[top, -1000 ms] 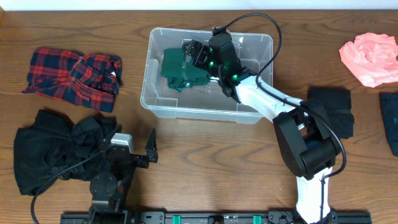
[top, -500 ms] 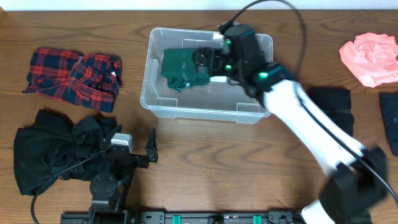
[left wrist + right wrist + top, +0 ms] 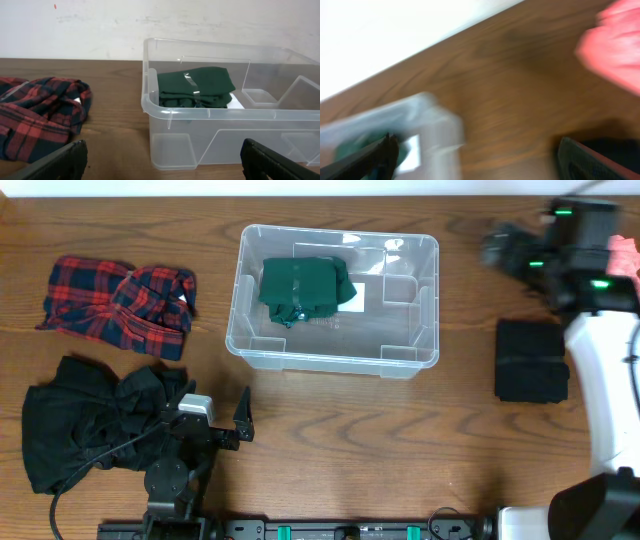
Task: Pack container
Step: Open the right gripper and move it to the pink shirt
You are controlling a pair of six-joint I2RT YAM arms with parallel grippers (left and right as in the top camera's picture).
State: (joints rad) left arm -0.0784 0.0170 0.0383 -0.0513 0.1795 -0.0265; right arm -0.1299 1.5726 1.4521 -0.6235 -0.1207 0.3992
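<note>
Container [image 3: 432,300], clear rectangular plastic bin, sits left of right hand [image 3: 500,250], w/ fingers apart & empty; crumpled pink cloth [image 3: 615,50] near, on hand's right.

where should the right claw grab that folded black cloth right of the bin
Pinch the folded black cloth near its middle, straight down from above. It lies flat on the table as a rectangle, so a centre pinch should gather its layers; an edge grab would likely unfold it. The right claw is nearest.

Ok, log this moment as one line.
clear rectangular plastic container: holds folded dark green garment | right gripper: open, empty, outside container | left gripper: open, empty
</note>
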